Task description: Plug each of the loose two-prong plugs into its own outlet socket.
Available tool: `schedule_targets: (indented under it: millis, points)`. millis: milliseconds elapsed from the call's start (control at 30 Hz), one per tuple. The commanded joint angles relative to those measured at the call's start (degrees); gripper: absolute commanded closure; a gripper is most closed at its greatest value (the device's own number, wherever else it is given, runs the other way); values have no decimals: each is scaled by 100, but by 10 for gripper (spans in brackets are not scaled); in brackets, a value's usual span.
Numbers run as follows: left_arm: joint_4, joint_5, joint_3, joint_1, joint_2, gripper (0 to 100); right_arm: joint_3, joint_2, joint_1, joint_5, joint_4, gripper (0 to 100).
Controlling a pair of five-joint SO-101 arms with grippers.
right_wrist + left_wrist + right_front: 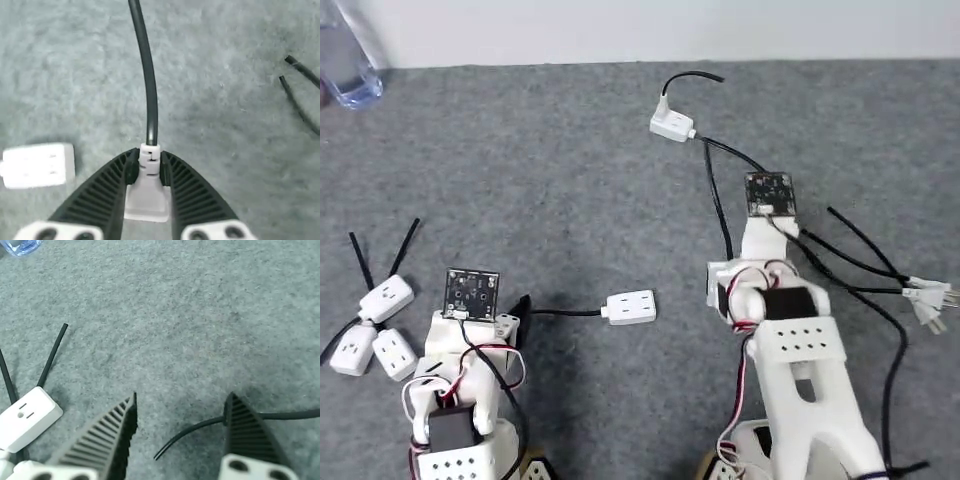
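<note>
1. The right gripper (148, 155) has its black ribbed jaws closed tight on the white moulded body of a two-prong plug (146, 195). The prongs are hidden.
2. The plug's round black cord (149, 90) runs straight out ahead of the gripper over the grey felt-like table surface (570, 200).
3. A white rectangular outlet socket (630, 307) lies flat between the two arms, towards the near edge. It is close beside the held plug but apart from it.
4. The left gripper (182, 400) has its jaws spread wide and grips nothing. The loose end of a thin black cord (190, 432) lies on the surface between its fingers.
5. A cluster of three white outlet sockets (386, 297) with short black cords sits at the left edge.
6. Another white socket block (672, 124) lies near the far edge, about midway along it.
7. Two loose white plugs with bare prongs (928, 300) rest at the right edge.
8. A clear plastic bottle (345, 70) stands at the far left corner.
</note>
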Motion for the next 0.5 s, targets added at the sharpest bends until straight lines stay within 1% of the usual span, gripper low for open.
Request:
schedule_targets:
  millis: [0,100,200,333,467]
  points:
    - [-141,-62,-31,44,-44,735,563,-66,-48,-1020,-910,991]
    - [-158,-62,-31,53,-44,735,1196,-66,66,-1793,-1754,991]
    - [-229,-62,-22,53,-44,735,1679,-66,295,-2303,-2501,991]
    - [-237,-62,-22,53,-44,735,2092,-66,567,-2426,-3213,991]
    - [-237,-62,-22,53,-44,735,2312,-66,549,-2321,-3749,983]
